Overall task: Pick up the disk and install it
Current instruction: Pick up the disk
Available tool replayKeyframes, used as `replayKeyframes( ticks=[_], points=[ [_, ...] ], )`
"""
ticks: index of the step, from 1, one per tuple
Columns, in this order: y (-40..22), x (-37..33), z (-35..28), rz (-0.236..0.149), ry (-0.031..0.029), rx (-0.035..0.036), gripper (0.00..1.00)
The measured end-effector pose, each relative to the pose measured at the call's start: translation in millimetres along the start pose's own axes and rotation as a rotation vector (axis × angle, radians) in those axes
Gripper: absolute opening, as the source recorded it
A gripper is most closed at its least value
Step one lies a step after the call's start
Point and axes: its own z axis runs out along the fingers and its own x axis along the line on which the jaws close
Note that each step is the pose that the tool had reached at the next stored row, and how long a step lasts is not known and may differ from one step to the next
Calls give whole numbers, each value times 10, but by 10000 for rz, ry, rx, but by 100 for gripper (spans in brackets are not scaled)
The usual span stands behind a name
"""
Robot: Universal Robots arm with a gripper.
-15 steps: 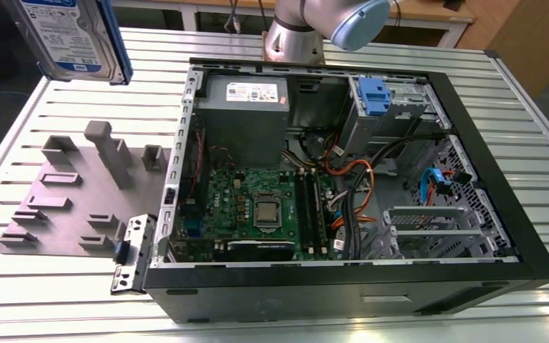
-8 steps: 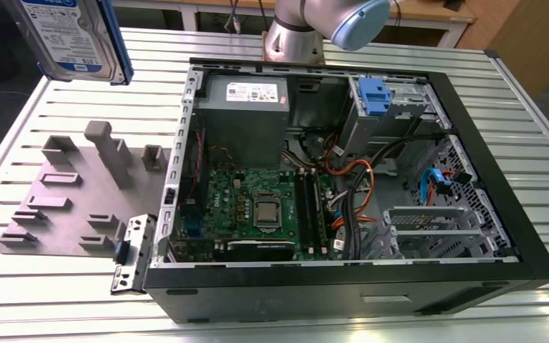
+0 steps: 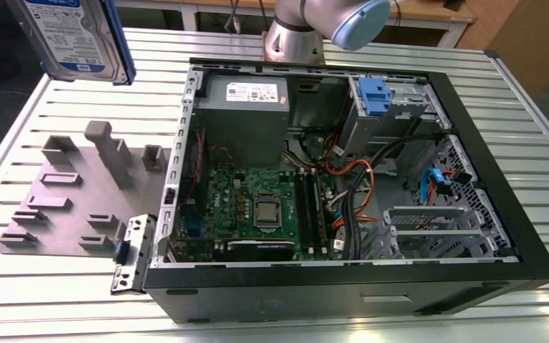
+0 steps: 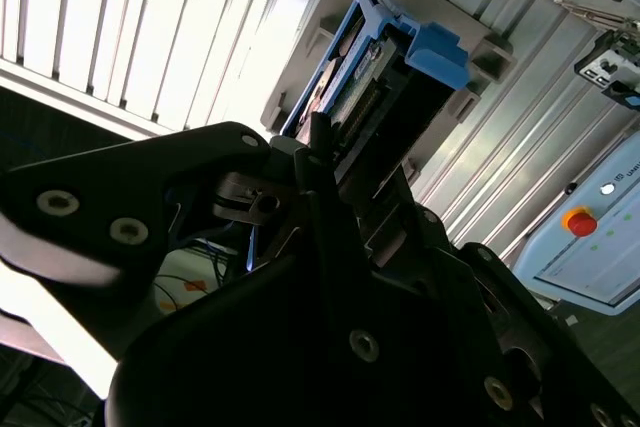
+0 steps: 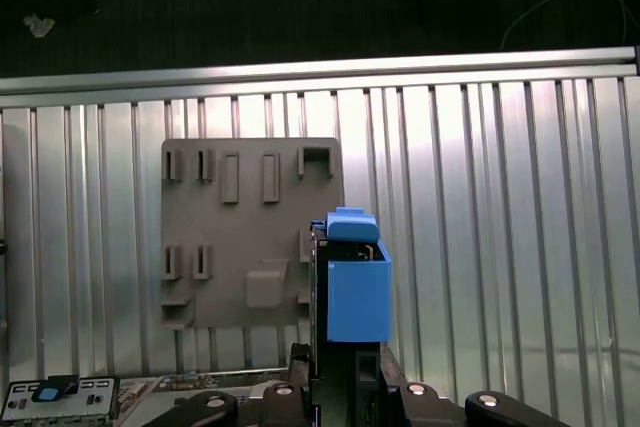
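Gripping disk (image 3: 74,32) edge-on in closed claw (image 5: 335,362), high above fixture plate (image 3: 65,207) on bench (image 3: 55,300); probably for clearance over PC case (image 3: 284,293) wall.

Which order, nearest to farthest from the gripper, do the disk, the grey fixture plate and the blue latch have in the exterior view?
1. The disk, held in the gripper, high at the exterior view's left.
2. The grey fixture plate, on the table below.
3. The blue latch, inside the case, toward the exterior view's right.
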Motion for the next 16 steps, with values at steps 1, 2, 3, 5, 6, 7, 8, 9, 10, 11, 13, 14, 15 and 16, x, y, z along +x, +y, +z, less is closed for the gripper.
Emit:
replayKeyframes(
  ticks=[1, 2, 3, 5, 6, 7, 8, 9, 10, 11, 13, 14, 15, 16],
  points=[
    [-15, -1, 0, -1, 0, 0, 35],
    [-31, -2, -1, -1, 0, 1, 35],
    [-46, -3, -1, -1, -1, 1, 35],
    [-74, -5, -2, -1, 0, 0, 35],
    [-84, -6, -2, -1, 0, 1, 35],
    [-93, -7, -3, -1, 0, 1, 35],
    [-102, -8, -3, -1, 0, 0, 35],
    [-112, -8, -4, -1, 1, -1, 35],
    [-124, -9, -4, -1, 0, 0, 35],
    [-137, -10, -4, -1, 0, 0, 35],
    [-172, -13, -6, -1, 0, 0, 35],
    [-191, -14, -6, -1, 0, 0, 35],
    [-211, -16, -7, 0, -1, 0, 35],
    [-230, -18, -7, 0, -2, 0, 35]
  ],
)
